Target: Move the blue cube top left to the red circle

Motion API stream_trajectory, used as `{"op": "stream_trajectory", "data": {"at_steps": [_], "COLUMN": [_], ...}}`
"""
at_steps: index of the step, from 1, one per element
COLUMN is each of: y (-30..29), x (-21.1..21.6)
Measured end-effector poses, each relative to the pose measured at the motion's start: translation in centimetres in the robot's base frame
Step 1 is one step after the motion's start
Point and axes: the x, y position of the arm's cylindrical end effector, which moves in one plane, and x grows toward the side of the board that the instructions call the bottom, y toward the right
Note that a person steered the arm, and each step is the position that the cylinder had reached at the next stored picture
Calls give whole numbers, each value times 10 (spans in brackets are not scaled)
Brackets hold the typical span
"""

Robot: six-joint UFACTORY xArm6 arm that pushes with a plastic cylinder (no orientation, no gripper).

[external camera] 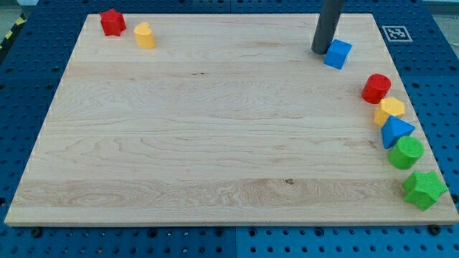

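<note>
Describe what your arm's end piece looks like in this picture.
Only a straight, smooth, dark grey round rod shows, entering from the view's top. My tip is plain and blunt, beside the blue cube. No cables, markings or pincer are visible.

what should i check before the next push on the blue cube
1. My tip beside the blue cube: ok, at its left edge in the view.
2. Actual contact: cannot tell.
3. Cube up-left of the red circle: ok, though a gap remains.
4. Push side suits closing that gap: ok, pushing rightward-down heads there.
5. Path between cube and circle free: ok.
6. Yellow block crowding the circle: not ok, it touches from below.
</note>
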Motion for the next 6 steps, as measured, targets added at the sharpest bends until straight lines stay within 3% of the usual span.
{"op": "stream_trajectory", "data": {"at_steps": [1,3,6], "y": [13,23,18], "x": [-20,-17,16]}}
